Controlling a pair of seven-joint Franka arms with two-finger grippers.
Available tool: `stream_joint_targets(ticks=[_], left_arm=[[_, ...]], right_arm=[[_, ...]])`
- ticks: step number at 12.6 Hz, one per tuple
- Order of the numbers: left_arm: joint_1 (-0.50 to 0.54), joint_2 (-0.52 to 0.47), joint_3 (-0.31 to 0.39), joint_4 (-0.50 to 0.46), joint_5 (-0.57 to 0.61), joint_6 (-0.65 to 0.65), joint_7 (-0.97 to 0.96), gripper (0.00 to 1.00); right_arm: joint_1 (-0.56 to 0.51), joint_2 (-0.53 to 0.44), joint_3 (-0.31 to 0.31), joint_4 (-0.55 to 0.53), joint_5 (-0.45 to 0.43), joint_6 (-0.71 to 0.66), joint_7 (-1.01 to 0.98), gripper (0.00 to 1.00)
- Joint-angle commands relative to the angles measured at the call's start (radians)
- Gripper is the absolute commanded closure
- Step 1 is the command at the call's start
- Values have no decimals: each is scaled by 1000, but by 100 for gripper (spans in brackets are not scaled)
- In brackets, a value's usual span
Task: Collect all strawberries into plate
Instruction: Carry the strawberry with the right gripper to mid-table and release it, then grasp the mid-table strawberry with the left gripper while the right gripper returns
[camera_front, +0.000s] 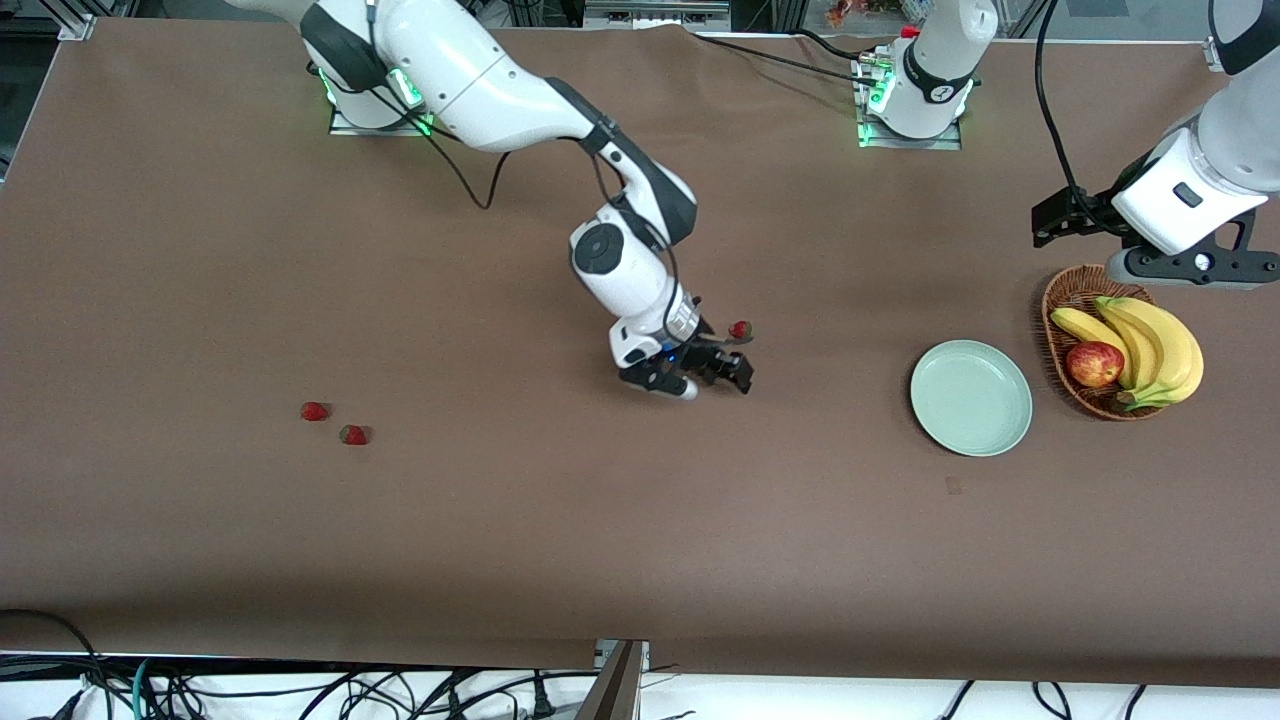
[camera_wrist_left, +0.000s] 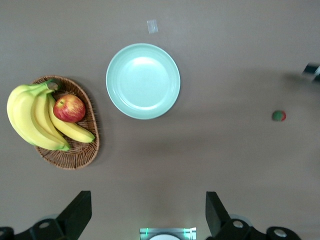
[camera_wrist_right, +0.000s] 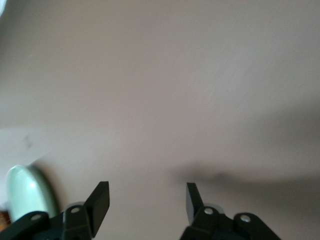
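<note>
Front view: the right gripper (camera_front: 722, 372) sits low over the middle of the brown table (camera_front: 560, 540), fingers spread with nothing between them. One strawberry (camera_front: 740, 329) lies just beside it, though whether a fingertip touches the berry is hard to tell from here. Two more strawberries (camera_front: 315, 411) (camera_front: 353, 435) lie close together, well apart toward the right arm's end. The mint-green plate (camera_front: 970, 397) sits bare beside the wicker basket (camera_front: 1065, 300) of bananas (camera_front: 1150, 345) and an apple (camera_front: 1094, 364). The left gripper (camera_wrist_left: 145, 215) waits above the basket, fingers wide apart.
</note>
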Motion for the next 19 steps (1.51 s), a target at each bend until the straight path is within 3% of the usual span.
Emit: stream_joint_targets(ticks=[1,4,7,9,11,14,15,19], left_arm=[[-17,19,-7,15,-44,-58,16,0],[-37,75,-15,4,-87,-69,4,0],[-37,160,-59,-65,-148,111,1,0],[-37,192,-103,-181,-211,318,-67,0],[-51,248,-197,-238,-213,440,-246,0],[-205,397,-214,-243,-199,579,-524,0],[-247,436,-214,-246,-194,666,-584,0],[-302,512,-217,-258,54,788,-716,0]], right_arm=[[-79,-90,5,-16,-61,-196,-61,26],[-209,-156,6,-16,-59,-417,-310,20],[-305,-193,-3,-16,-89,-556,-484,18],[-328,-200,-70,-22,-202,-639,-613,15],[-328,-222,-139,-64,-294,-684,-685,15],[-334,-243,-251,-145,-290,-687,-880,15],[-352,-243,-263,-163,-290,-684,-935,15],[-452,-246,-265,-231,-283,-634,-1110,15]])
